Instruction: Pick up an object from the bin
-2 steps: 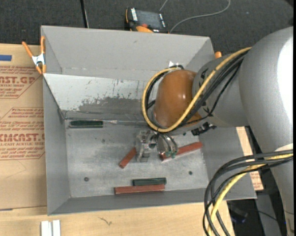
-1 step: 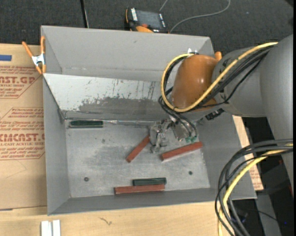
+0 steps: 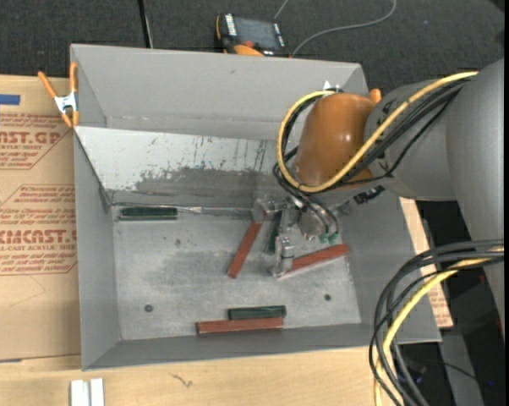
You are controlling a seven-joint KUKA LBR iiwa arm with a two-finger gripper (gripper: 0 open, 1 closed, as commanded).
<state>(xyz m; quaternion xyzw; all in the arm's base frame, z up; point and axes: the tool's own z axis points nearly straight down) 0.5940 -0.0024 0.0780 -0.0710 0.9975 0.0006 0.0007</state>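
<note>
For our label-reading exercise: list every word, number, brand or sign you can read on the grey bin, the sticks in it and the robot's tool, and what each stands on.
None can be read on these.
Bin: only dark scuffs on its back wall, no letters.
Reddish sticks and dark green sticks: plain, no print seen.
Tool: no label legible.

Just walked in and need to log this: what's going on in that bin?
A robot arm reaches into the grey metal bin from the right. Its gripper is low over the floor, between a slanted reddish-brown stick and a red stick whose left end lies right at it. Nothing is visibly lifted. A dark green stick lies by the back wall; another green stick and a brown-red stick lie side by side at the front.
</note>
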